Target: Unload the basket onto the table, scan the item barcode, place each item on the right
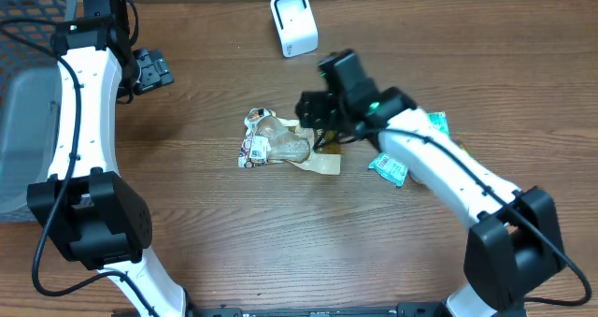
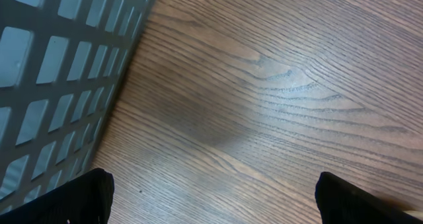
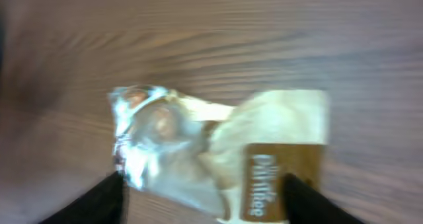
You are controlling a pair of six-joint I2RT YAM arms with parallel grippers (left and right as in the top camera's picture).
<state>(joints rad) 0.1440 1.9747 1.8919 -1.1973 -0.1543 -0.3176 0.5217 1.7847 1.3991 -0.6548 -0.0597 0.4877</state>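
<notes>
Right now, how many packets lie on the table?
3: a clear-and-tan packet mid-table; one green packet beside the right arm; a second green packet partly under it. More may be hidden.

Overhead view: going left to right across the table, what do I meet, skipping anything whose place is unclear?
In order: grey basket → left arm's fingers → snack packet → green packet → second green packet. The white scanner and right fingers overlap the snack packet's span, so they are left out.
</notes>
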